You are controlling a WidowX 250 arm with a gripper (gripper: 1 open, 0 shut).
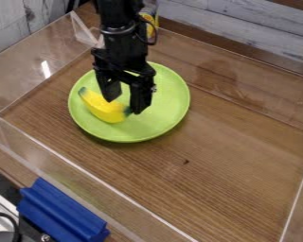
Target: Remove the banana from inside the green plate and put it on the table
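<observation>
A lime-green plate (167, 121) rests on the wood-grain table (230, 170), left of centre. Inside it, on its left half, lies a short yellow banana (101, 106). My black gripper (122, 97) points straight down into the plate, open, its two fingers (141, 98) straddling the banana's right end. The fingers hide part of the banana. Whether the pads touch the banana I cannot tell.
Clear acrylic walls (27, 142) border the table on all sides. A blue ribbed object (60, 217) lies outside the front wall at the bottom left. Bare wood spreads to the right of and in front of the plate.
</observation>
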